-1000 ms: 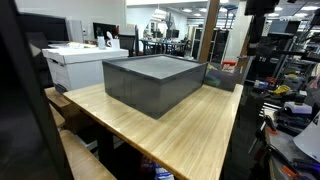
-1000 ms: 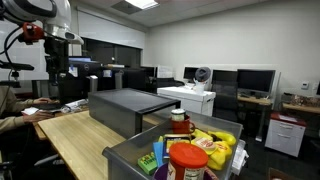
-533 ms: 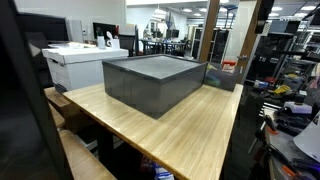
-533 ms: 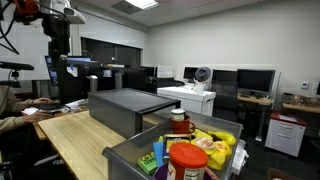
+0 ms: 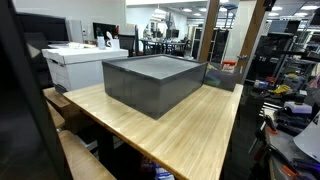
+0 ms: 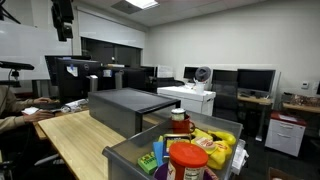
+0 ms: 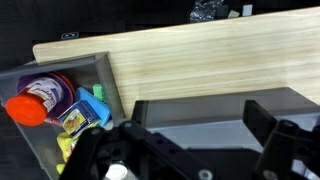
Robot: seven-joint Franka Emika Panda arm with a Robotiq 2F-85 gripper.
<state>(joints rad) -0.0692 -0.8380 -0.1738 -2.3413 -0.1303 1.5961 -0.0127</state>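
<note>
I'm hanging high above the wooden table (image 7: pixel 200 55), my gripper (image 7: pixel 190 150) spread wide with nothing between the fingers (image 7: pixel 285 140). Below me and off to one side sits the dark box (image 7: pixel 200 115), out in the middle of the table in both exterior views (image 5: pixel 150 80) (image 6: pixel 125 105). It looks rigid and bulky, far wider than my span, so I judge only a pinch on one thin top wall would work, and it would want to tilt. Off to the left is the grey bin (image 7: pixel 105 75), packed with groceries. The red-capped jar (image 7: pixel 25 108) stands out, right beside a blue packet (image 7: pixel 95 108). The jar looks hard, smooth and probably slick on its sides. Its cap is the best hold, taken from above, since its neighbours crowd the body.
</note>
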